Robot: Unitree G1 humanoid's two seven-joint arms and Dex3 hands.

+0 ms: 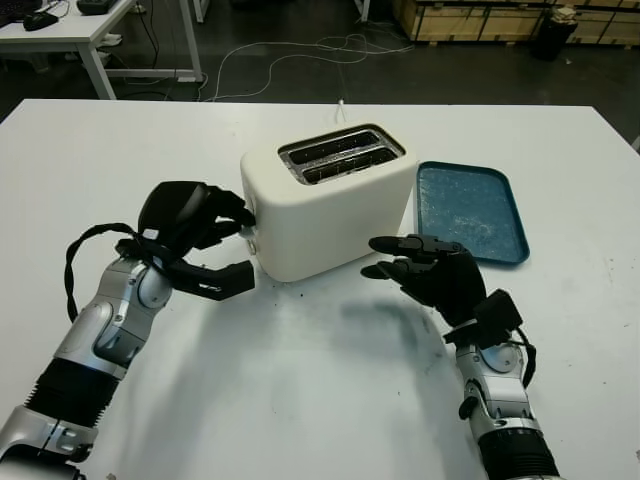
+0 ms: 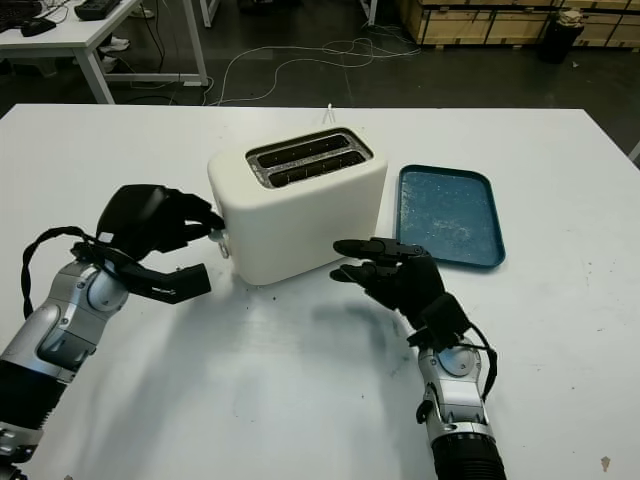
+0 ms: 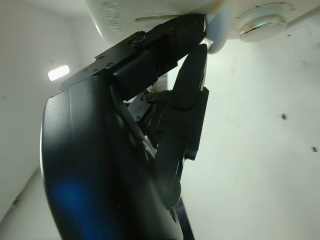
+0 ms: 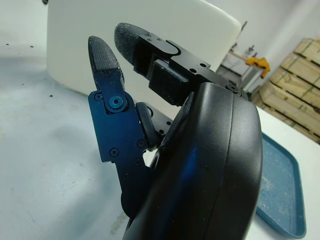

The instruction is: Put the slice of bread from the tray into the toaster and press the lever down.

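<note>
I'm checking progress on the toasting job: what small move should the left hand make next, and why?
Probably let go: the left hand has its fingers at the lowered lever on the cream toaster's end, and the blue tray holds no bread.

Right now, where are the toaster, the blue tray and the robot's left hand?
toaster [image 1: 335, 215], left eye view, front wall.
blue tray [image 1: 470, 210], left eye view, bare floor.
left hand [image 1: 185, 215], left eye view, black shell, by the toaster's end.
</note>
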